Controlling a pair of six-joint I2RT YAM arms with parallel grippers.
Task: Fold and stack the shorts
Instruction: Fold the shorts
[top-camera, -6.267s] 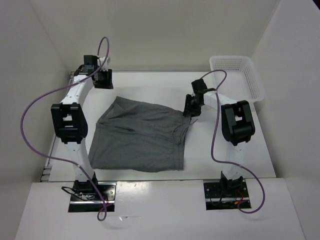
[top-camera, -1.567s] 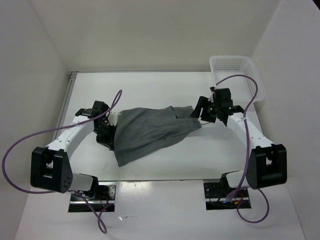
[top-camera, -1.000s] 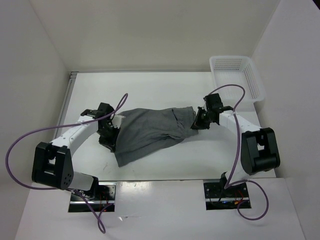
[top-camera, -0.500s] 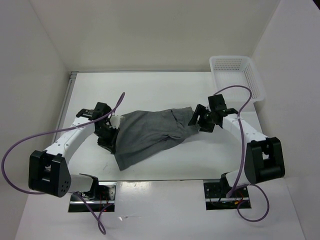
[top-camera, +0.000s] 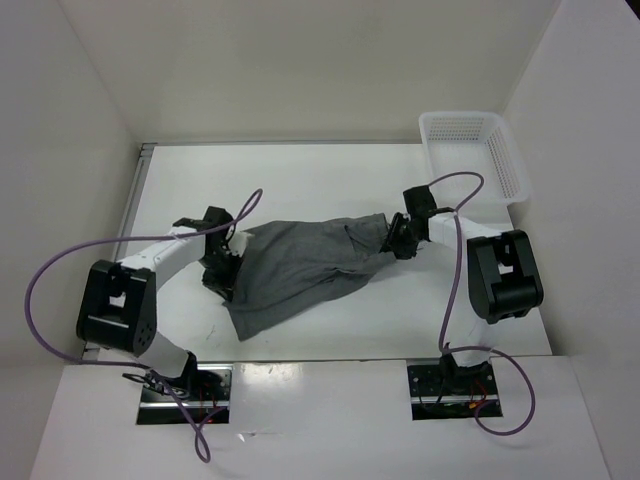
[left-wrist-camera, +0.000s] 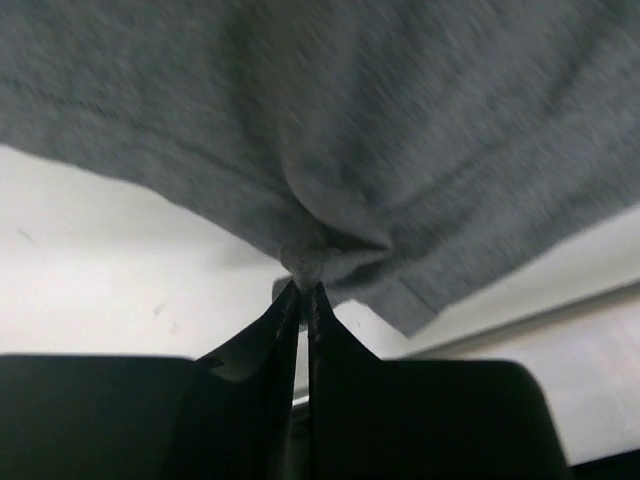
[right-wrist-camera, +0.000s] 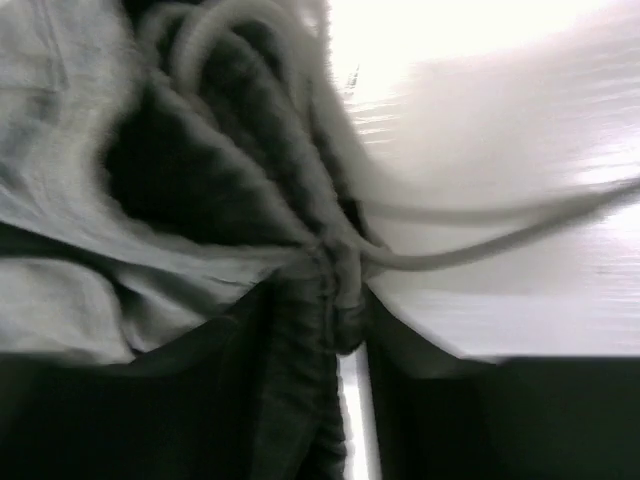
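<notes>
- Shorts (top-camera: 300, 268) lie bunched and creased across the middle of the table (top-camera: 300, 180), stretched between the two grippers, with one corner trailing toward the near edge.
- Left gripper (top-camera: 222, 272) sits at the shorts' left end. In its wrist view the fingers (left-wrist-camera: 280, 322) are pressed together, pinching a puckered fold of grey cloth.
- Right gripper (top-camera: 393, 240) sits at the right end, closing on gathered fabric. A pale drawstring (right-wrist-camera: 470, 258) runs out over the table.
- Basket (top-camera: 515, 170) stands at the far right corner, apart from the shorts.
</notes>
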